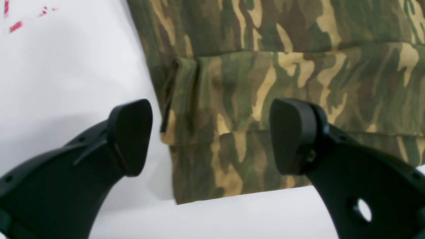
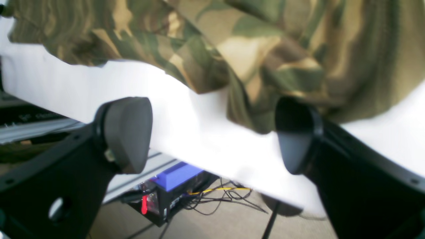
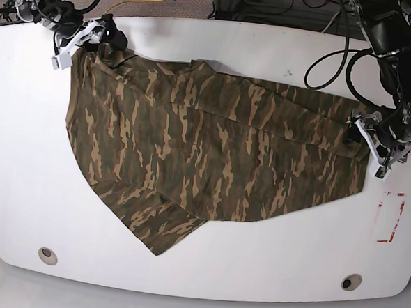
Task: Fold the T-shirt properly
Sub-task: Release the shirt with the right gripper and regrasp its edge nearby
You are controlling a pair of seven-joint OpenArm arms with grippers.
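While the T-shirt (image 3: 212, 154) lies spread across the white desk (image 3: 254, 269), the left gripper (image 3: 377, 147) and right gripper (image 3: 83, 38) hover at its opposite edges, jaws wide, holding nothing.

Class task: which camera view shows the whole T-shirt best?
The base view: the T-shirt lies fully in frame, spread on the white table. The left wrist view shows only a folded edge; the right wrist view, blurred bunched cloth by the table edge.
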